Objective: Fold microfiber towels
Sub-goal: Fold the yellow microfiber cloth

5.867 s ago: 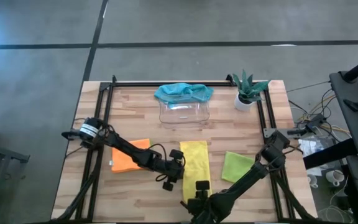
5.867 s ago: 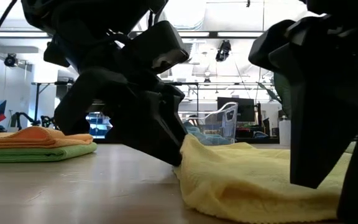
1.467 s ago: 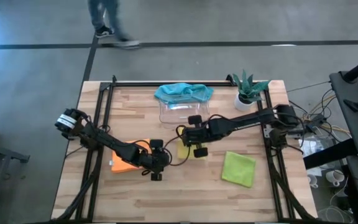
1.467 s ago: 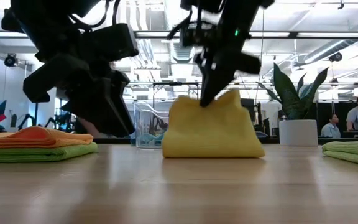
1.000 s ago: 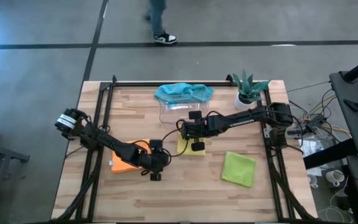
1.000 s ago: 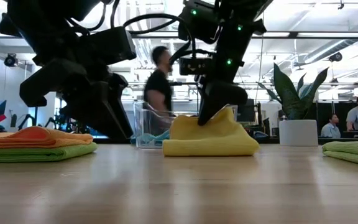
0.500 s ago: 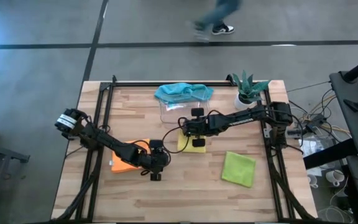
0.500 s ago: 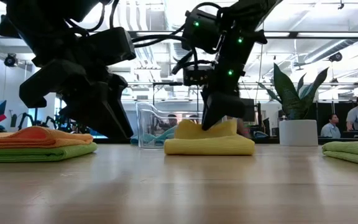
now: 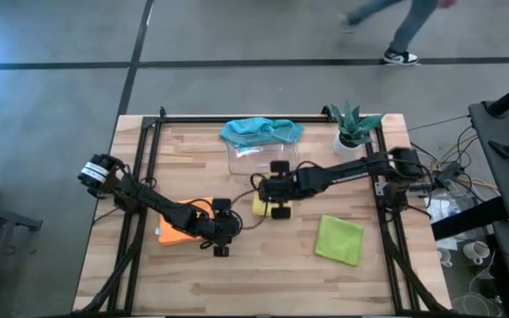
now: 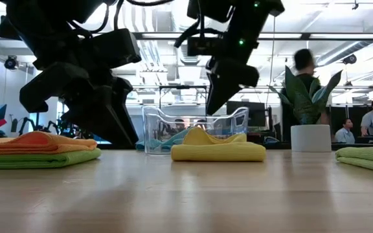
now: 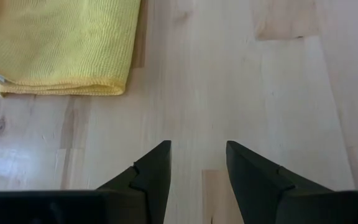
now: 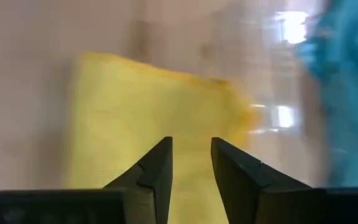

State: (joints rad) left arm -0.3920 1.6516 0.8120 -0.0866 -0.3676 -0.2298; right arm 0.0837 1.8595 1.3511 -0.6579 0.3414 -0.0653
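A folded yellow towel (image 9: 258,206) lies on the table before the clear tray (image 9: 262,161); it also shows in the low view (image 10: 217,151) and the right wrist view (image 12: 123,106). My right gripper (image 10: 214,100) hangs open just above it, clear of it. My left gripper (image 9: 221,240) stands open over bare wood to the towel's near left, with the towel's edge (image 11: 61,46) ahead of it. An orange towel (image 10: 36,141) rests on a lime green one (image 10: 44,158) at the left. Another folded lime green towel (image 9: 339,238) lies at the right. A teal towel (image 9: 262,131) drapes over the tray's far rim.
A small potted plant (image 9: 353,129) stands at the far right corner. Black rails run along the table's left (image 9: 140,177) and right (image 9: 385,203) sides. Bare wood spans the near half of the table (image 9: 263,283). A person (image 9: 396,26) walks on the floor beyond the table.
My right gripper has let go of the yellow towel and risen clear of it, after moving far up the table toward the tray. The towel's raised top, peaked under the fingers a second ago, has sunk, but still stands in a low peak above the folded stack.
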